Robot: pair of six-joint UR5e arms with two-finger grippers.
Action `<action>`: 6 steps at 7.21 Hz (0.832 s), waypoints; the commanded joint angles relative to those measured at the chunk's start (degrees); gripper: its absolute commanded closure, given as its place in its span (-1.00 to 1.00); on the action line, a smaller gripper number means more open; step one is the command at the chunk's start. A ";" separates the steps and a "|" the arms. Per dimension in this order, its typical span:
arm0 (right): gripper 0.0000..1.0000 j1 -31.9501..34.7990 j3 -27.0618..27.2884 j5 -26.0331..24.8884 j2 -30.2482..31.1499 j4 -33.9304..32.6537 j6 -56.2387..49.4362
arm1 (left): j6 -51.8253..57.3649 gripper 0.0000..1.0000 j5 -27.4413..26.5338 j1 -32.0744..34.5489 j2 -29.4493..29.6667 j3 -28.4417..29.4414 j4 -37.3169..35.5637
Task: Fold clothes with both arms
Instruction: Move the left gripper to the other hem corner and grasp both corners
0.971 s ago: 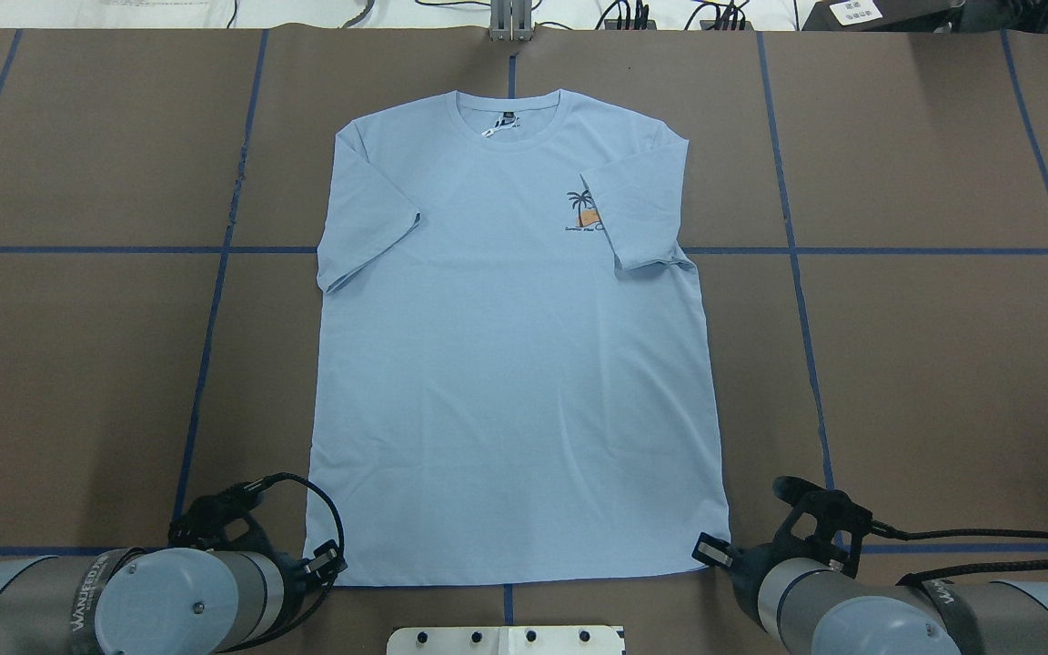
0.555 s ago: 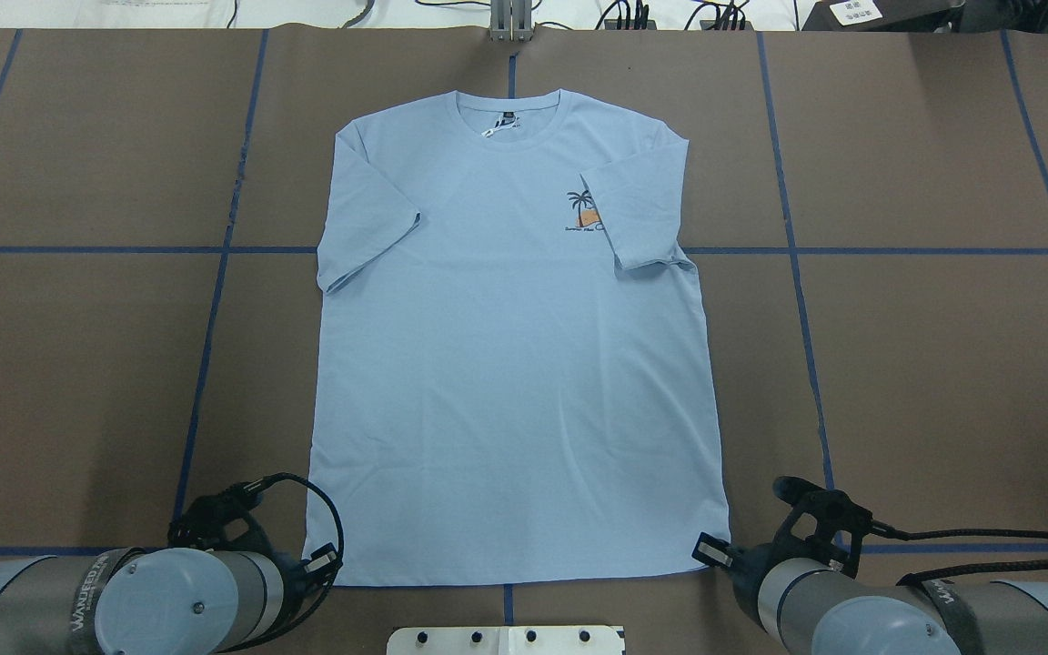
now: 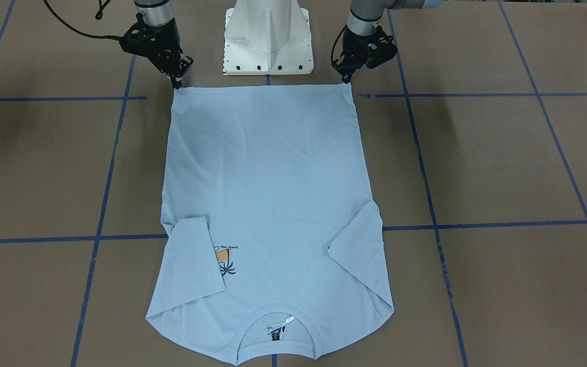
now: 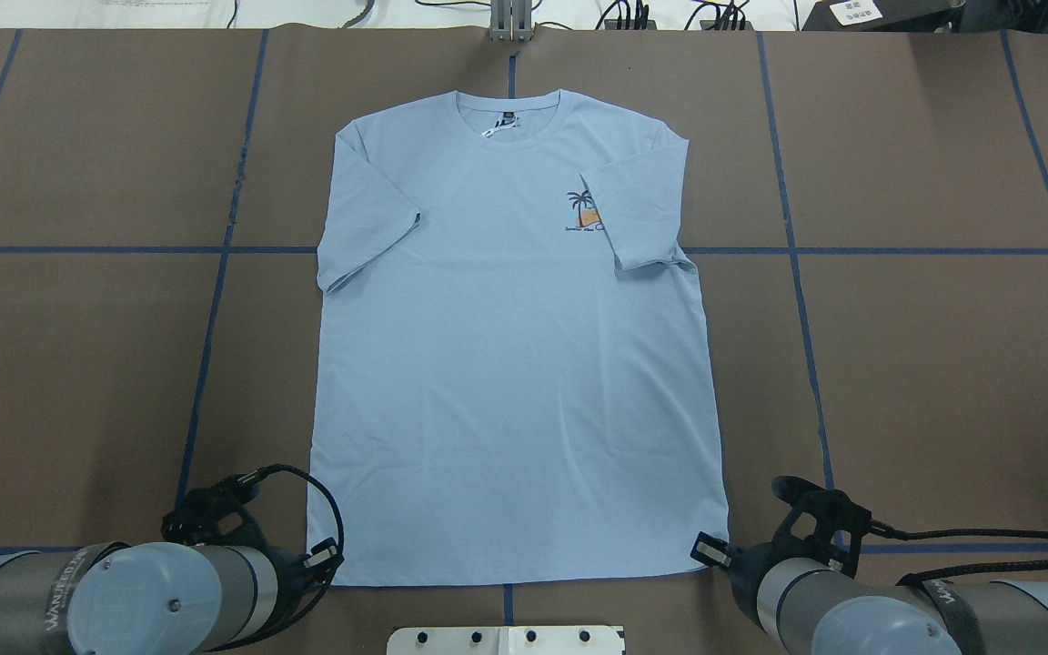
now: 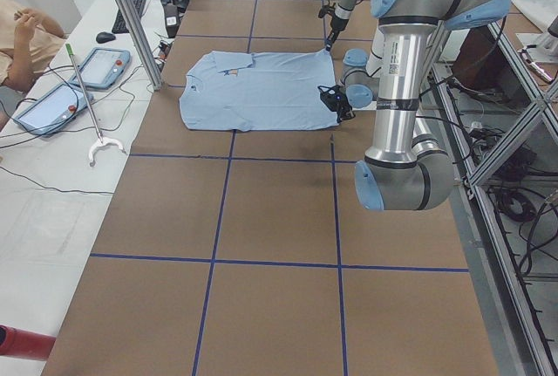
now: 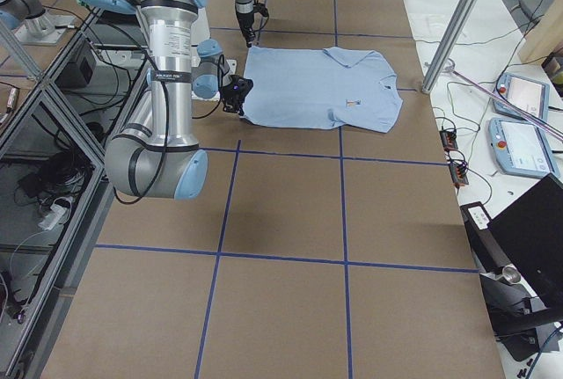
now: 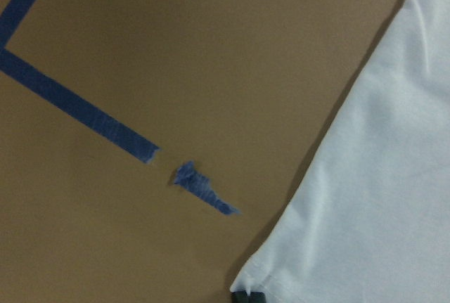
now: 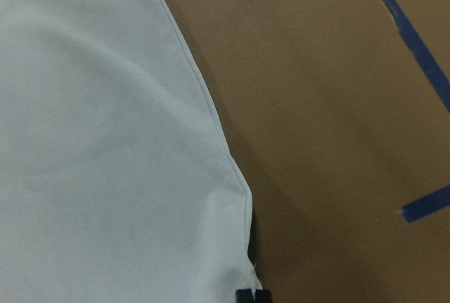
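Observation:
The light blue T-shirt [image 3: 268,178] lies flat, front up, on the brown table, collar away from the robot, hem by its base. It also shows in the overhead view [image 4: 515,382]. Both sleeves are folded in over the body, and one partly covers the palm print [image 4: 583,211]. My left gripper [image 3: 347,80] is shut on the hem's left corner, which the left wrist view shows as the cloth corner [image 7: 380,197] at the fingertip. My right gripper [image 3: 177,84] is shut on the hem's right corner, seen as cloth [image 8: 105,141] in the right wrist view.
The white pedestal base [image 3: 268,41] stands just behind the hem, between the arms. Blue tape lines [image 4: 215,300] cross the brown table. A metal bracket [image 4: 510,23] sits at the far edge. Tablets [image 5: 100,66] and an operator are on the side bench.
The left arm has shifted slightly left, with the hem corner at its fingertips. The right arm and the rest of the shirt have hardly moved.

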State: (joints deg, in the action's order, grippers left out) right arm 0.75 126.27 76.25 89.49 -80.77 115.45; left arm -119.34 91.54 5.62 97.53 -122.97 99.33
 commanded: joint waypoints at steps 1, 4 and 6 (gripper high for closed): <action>1.00 -0.22 4.04 0.47 0.94 -0.09 0.12 | -0.36 1.00 0.04 -1.13 -4.51 -7.95 -0.10; 1.00 -0.75 11.08 2.15 5.86 -0.09 0.03 | -0.89 1.00 1.96 -3.77 -5.33 -15.43 -3.06; 1.00 3.44 13.83 2.23 5.17 0.00 -0.31 | 1.90 1.00 2.59 -0.28 -4.45 -15.99 -4.93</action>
State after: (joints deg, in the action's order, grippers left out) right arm 1.42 138.63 78.36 95.03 -80.84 115.43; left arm -119.36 93.74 3.10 92.67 -138.47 95.46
